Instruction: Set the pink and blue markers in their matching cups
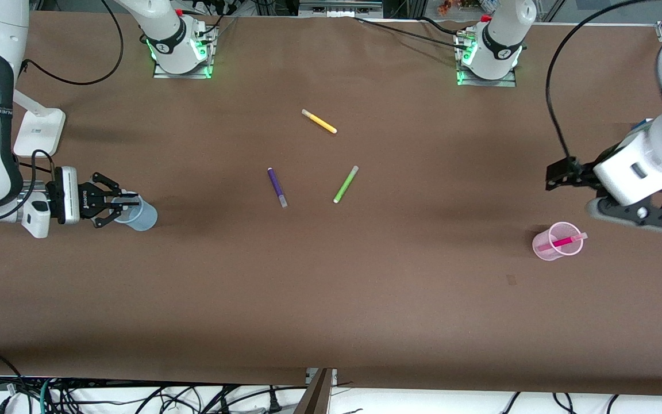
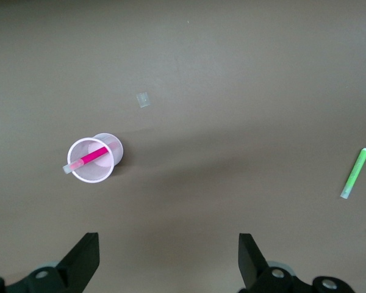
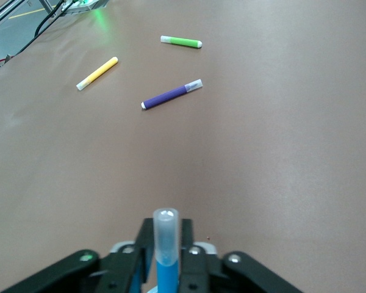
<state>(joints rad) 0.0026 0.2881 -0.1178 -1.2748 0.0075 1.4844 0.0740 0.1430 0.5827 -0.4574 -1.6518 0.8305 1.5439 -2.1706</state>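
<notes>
The pale blue cup [image 1: 145, 217] stands at the right arm's end of the table. My right gripper [image 1: 119, 202] is at its mouth, shut on the blue marker [image 3: 166, 259], whose clear cap points away from the cup's bottom. The pale pink cup [image 1: 543, 248] stands at the left arm's end, with the pink marker [image 1: 565, 241] leaning in it, pale cap over the rim. Both show in the left wrist view, cup [image 2: 79, 175] and marker [image 2: 93, 157]. My left gripper [image 1: 635, 215] is open and empty in the air, above the table beside the pink cup.
A yellow marker [image 1: 319, 121], a purple marker [image 1: 277, 187] and a green marker [image 1: 345, 184] lie mid-table. A white lamp base [image 1: 38, 131] stands near the right arm's end. A small clear scrap [image 2: 144, 99] lies near the pink cup.
</notes>
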